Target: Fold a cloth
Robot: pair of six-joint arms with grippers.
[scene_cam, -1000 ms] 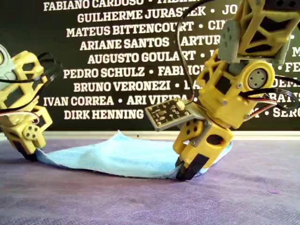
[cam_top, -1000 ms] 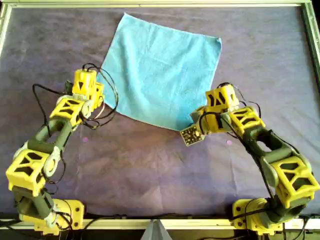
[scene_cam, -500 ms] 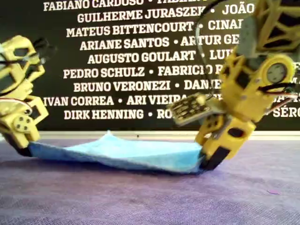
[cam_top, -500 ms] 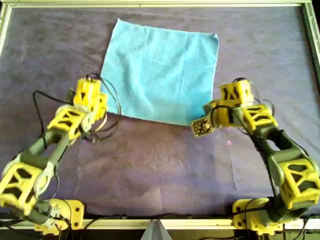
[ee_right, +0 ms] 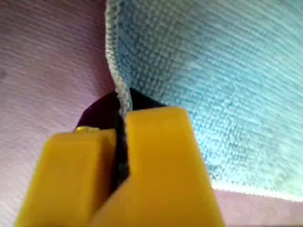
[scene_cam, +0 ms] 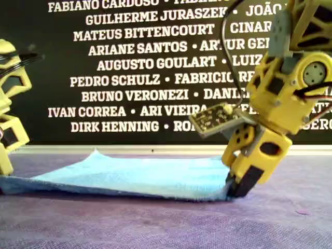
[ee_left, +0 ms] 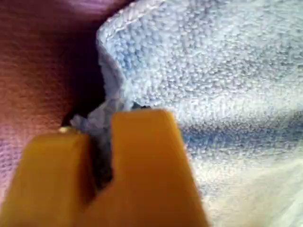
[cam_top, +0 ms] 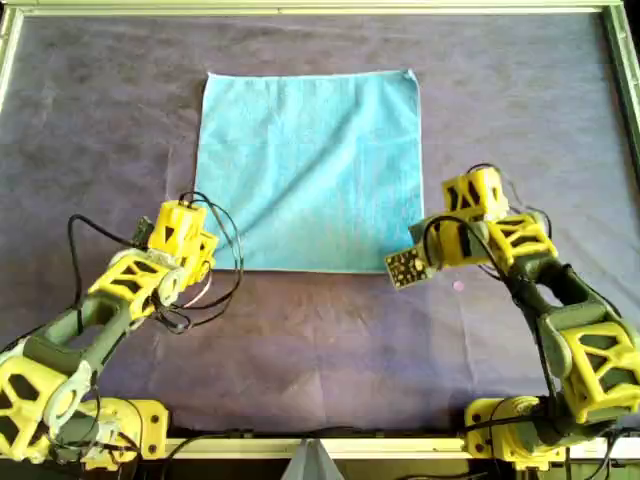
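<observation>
The light blue cloth (cam_top: 310, 165) lies spread flat and square on the purple table cover (cam_top: 320, 340). My left gripper (cam_top: 198, 262) is shut on the cloth's near corner at the overhead view's left. The left wrist view shows its jaws (ee_left: 102, 156) pinching bunched cloth (ee_left: 213, 71). My right gripper (cam_top: 425, 258) is shut on the near corner at the overhead view's right. In the exterior view this gripper (scene_cam: 239, 185) holds the cloth (scene_cam: 140, 174) edge slightly off the table. The right wrist view shows the gripper (ee_right: 120, 156) clamped on the hem of the cloth (ee_right: 213, 71).
A pale frame rail (cam_top: 300, 8) borders the table at the far edge and both sides of the overhead view. A black banner (scene_cam: 145, 62) with white names stands behind the table. Both arm bases sit at the near edge.
The cloth turned from a diagonal lie to square with the table and slid toward the near edge. Both grippers moved toward the near side, still holding their corners.
</observation>
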